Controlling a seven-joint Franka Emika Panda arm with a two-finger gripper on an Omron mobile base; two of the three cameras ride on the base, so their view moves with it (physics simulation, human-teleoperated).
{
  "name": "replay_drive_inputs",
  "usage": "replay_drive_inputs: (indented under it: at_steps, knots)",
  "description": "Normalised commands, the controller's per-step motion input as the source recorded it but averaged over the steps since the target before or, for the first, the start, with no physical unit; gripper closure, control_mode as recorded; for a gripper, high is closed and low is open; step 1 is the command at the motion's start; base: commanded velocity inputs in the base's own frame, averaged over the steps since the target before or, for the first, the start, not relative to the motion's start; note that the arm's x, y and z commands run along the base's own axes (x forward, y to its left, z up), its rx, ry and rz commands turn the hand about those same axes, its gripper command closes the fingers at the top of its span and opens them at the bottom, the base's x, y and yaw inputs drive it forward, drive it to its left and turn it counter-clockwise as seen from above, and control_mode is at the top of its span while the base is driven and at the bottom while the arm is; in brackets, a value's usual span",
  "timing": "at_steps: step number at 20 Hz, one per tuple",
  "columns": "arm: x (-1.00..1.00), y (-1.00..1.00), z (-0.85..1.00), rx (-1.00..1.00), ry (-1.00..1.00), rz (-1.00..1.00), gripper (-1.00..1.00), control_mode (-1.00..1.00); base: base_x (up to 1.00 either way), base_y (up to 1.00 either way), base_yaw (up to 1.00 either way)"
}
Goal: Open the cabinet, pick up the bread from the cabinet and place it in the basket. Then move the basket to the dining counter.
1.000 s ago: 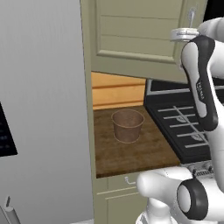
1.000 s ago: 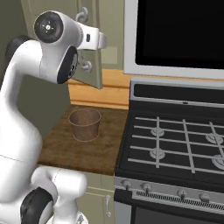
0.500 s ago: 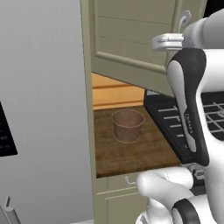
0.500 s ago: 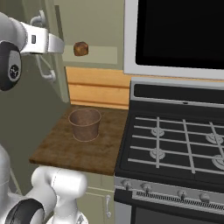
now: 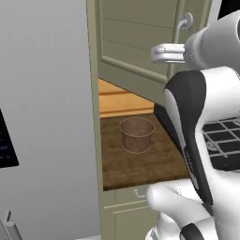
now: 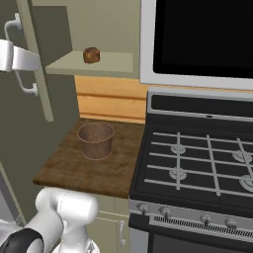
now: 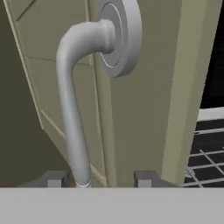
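Note:
The olive cabinet door stands swung wide open. Its curved silver handle runs down between my fingertips, close to the left one and apart from the right one. My gripper is open around the handle; its white hand reaches in at door height. The bread, a small dark brown lump, lies on the pale shelf inside the cabinet. Below it the brown woven basket stands upright on the short wood worktop. The dining counter is out of view.
A black gas stove adjoins the worktop on the right, with a dark microwave front above it. A tall grey fridge side walls in the left. The open door hangs over the worktop's left part.
The door has swung further open with my hand on its handle. The jaws, shut on the handle before, now stand apart.

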Motion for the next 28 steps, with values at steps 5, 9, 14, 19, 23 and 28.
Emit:
replay_drive_inputs:
  at_steps: [5,9,14,19,23,28]
  knots:
    - [-0.89,-0.63,0.0,0.0,0.0,-0.07,-1.0,-1.0,0.0,0.0,0.0]
    - [-0.55,-0.77,0.12,0.0,0.04,-0.08,-1.0,-1.0,0.0,0.0,0.0]
    - [-0.05,-0.98,0.18,0.13,0.23,-0.04,-1.0,-1.0,0.0,0.0,0.0]
    - [0.31,-0.58,-0.05,0.33,0.15,-0.01,-1.0,-1.0,0.0,0.0,0.0]
    - [0.25,-0.04,-0.39,0.28,-0.01,0.0,-1.0,-1.0,0.0,0.0,0.0]
    - [0.87,0.0,-0.17,0.33,0.02,0.0,-1.0,-1.0,0.0,0.0,0.0]
